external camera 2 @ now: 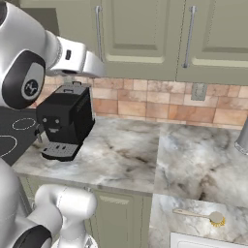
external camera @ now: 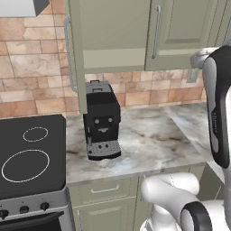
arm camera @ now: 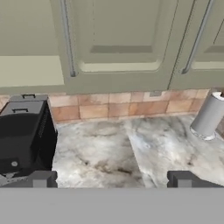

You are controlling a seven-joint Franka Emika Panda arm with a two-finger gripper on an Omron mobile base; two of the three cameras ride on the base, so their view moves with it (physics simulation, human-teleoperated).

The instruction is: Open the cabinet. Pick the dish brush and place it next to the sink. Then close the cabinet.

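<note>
A white robot arm is reaching out above a marble-patterned counter (external camera 2: 131,150) in a rendered kitchen, its gripper (arm camera: 111,178) standing released, the two dark fingertips (arm camera: 40,178) spread wide apart with nothing between them. The hand camera is looking across the counter toward the brick-tile backsplash (arm camera: 118,105) and the sage-green wall cabinet (arm camera: 120,39) above it.

In the left base view the cabinet's left door (external camera: 76,58) is hanging swung out toward the camera, edge-on, its long silver bar handle (external camera: 67,54) facing left, while the right door (external camera: 180,31) is sitting flush. A bare pale shelf interior is showing behind the open door.

The dish brush (external camera 2: 201,214), a pale handle ending in a round head with yellowish bristles, is lying flat on the counter in the right base view, just beside what appears to be the white rim of the sink (external camera 2: 208,240) at the lower edge.

A black coffee machine (external camera: 102,121) is standing on the counter below the open door, beside the black cooktop (external camera: 29,155). A paper towel roll (arm camera: 209,116) is standing near the backsplash to the right.
</note>
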